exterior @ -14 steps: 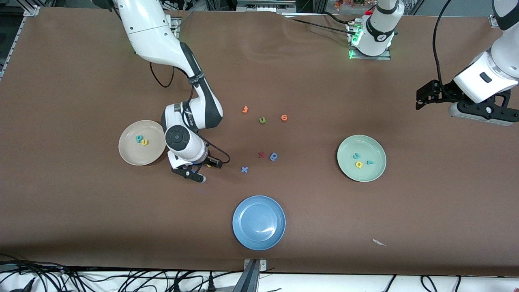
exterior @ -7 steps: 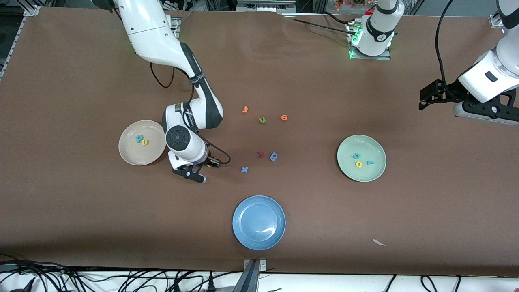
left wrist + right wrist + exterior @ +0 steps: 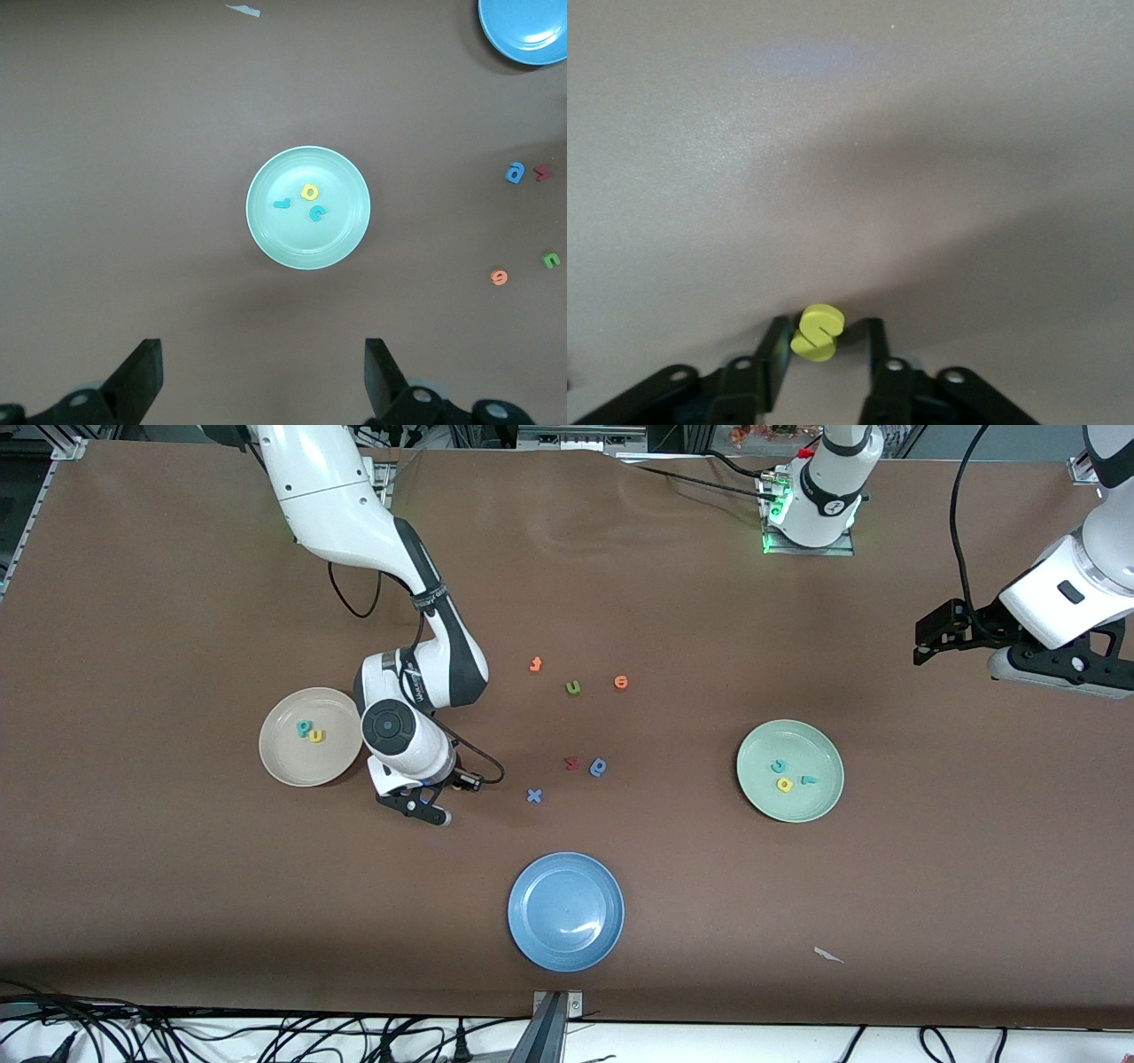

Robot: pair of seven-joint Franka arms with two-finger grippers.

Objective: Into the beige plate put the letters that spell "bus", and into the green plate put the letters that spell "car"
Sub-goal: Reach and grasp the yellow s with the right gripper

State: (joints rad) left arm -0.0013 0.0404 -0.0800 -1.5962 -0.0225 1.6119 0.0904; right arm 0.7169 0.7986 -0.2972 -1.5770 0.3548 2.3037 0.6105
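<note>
Your right gripper (image 3: 824,341) was down at the table just beside the beige plate (image 3: 282,760), toward the blue plate (image 3: 565,911) from it. Its fingers (image 3: 776,354) had drawn in against the yellow s (image 3: 816,333), which sat pinched between them. In the beige plate, next to that gripper, lay the teal b (image 3: 303,728) and the yellow u (image 3: 316,736), touching each other.

Your left gripper (image 3: 261,376) waited in the air at the left arm's end of the table, fingers spread wide and holding nothing. Below its camera sat the green plate (image 3: 266,235) with the teal c (image 3: 317,212), the yellow a (image 3: 308,191) and the teal r (image 3: 281,203) in it.
</note>
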